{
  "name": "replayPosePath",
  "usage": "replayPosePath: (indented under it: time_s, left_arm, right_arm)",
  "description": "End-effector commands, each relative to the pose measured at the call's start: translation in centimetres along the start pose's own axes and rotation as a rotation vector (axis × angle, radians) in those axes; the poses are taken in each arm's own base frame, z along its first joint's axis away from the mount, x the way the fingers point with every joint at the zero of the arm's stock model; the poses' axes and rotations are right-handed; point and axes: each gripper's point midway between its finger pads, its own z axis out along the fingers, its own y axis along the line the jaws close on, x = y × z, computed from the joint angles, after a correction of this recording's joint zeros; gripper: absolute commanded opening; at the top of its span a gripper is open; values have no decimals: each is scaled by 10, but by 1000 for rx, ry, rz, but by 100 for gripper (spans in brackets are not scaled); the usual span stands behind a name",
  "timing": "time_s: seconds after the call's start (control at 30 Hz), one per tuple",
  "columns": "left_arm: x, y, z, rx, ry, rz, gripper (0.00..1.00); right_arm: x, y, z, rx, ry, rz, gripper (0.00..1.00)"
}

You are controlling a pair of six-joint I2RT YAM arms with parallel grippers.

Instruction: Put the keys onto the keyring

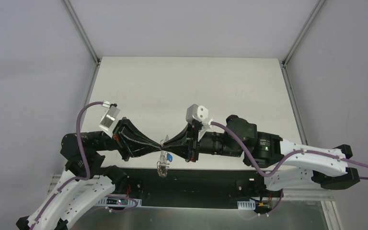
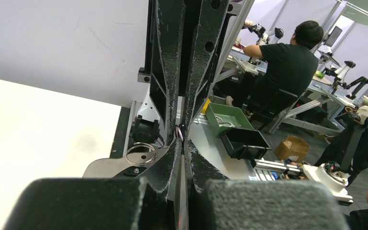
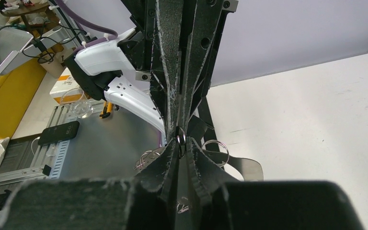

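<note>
Left pincer [image 1: 159, 143]: clenched, its tips pinched on the wire of the keyring [image 1: 162, 167] where the two arms met nose to nose.
Right pincer [image 1: 167, 142]: fingers almost together with only a sliver of gap. A small loop of wire [image 3: 181, 140] sat in that slit, but whether it was gripped or merely enclosed could not be told.
Keyring: off the bench [image 1: 187, 86], hanging as a bunch of silver loops and keys straight below the meeting tips, toward the near edge.
Blue-headed key [image 1: 169, 157]: dangled just under the right pincer's tips, between them and the bunch.
Black-headed key: not made out.
Long axis: both pincers lay level on one left-to-right line, and the bunch hung across it.
Nearer arm: neither, as both tips touched at the wire.
Coming move, as a judgement: threading turns on the left holding the wire firm while the right works the key along it. A slip would drop the bunch.
Containers: a green bin [image 2: 219, 125] and a black bin [image 2: 242, 149] stood beyond the bench. The green one held a few thin items too small to name, and the inside of the black one was dark.
</note>
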Motion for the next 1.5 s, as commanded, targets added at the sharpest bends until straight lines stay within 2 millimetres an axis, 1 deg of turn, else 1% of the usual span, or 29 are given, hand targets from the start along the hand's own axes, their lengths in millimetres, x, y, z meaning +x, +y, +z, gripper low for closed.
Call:
replayPosePath:
  time_s: [0.0, 0.17, 0.3, 0.4, 0.53, 0.63, 0.7, 0.77, 0.83, 0.87, 1.0, 1.07, 1.13, 1.17, 1.2, 1.23, 1.33, 1.4, 1.47]
  left_arm:
    - [-6, -3, 0, 12, -20, 67, 0]
    - [-7, -3, 0, 11, -21, 63, 0]
    - [-8, -3, 0, 10, -23, 63, 0]
    - [-7, -3, 0, 9, -25, 64, 0]
    - [-6, -2, 0, 5, -21, 61, 0]
    - [-4, 1, -1, -11, -16, 55, 0]
    - [-1, 8, -1, -43, -6, 38, 0]
    - [1, 17, -3, -101, 8, 30, 0]
    - [1, 24, -6, -160, 21, 44, 0]
    - [1, 26, -7, -180, 28, 41, 0]
    - [2, 38, -9, -242, 26, 31, 0]
    - [4, 43, -11, -269, 23, 26, 0]
    - [3, 46, -11, -283, 17, 30, 0]
    - [7, 50, -13, -303, 29, 13, 0]
    - [9, 52, -14, -315, 31, 8, 0]
    - [9, 54, -14, -325, 34, 6, 0]
    - [14, 63, -18, -370, 45, -5, 0]
    - [17, 67, -20, -388, 56, -9, 0]
    - [20, 72, -22, -415, 64, -16, 0]
  right_arm:
    - [-22, 8, -12, -32, -62, 15, 15]
    - [-21, 12, -18, -51, -58, 27, 26]
    - [-21, 13, -21, -58, -56, 32, 29]
    - [-20, 12, -22, -52, -53, 36, 34]
    - [-16, 4, -30, -9, -54, 43, 36]
    - [-13, -6, -36, 46, -55, 52, 36]
    - [-9, -13, -41, 90, -48, 61, 36]
    - [-2, -26, -46, 162, -26, 71, 37]
    - [9, -41, -51, 254, 13, 77, 41]
    - [18, -52, -53, 312, 40, 80, 41]
    - [48, -86, -63, 510, 84, 152, 42]
    - [67, -104, -70, 596, 111, 210, 43]
    - [88, -121, -78, 670, 145, 285, 41]
    - [102, -127, -79, 690, 166, 328, 40]
    - [111, -132, -80, 703, 176, 367, 39]
    - [127, -139, -82, 731, 203, 403, 38]
    - [162, -159, -86, 819, 246, 507, 37]
    - [187, -169, -86, 857, 292, 538, 36]
    - [210, -171, -80, 848, 347, 549, 36]
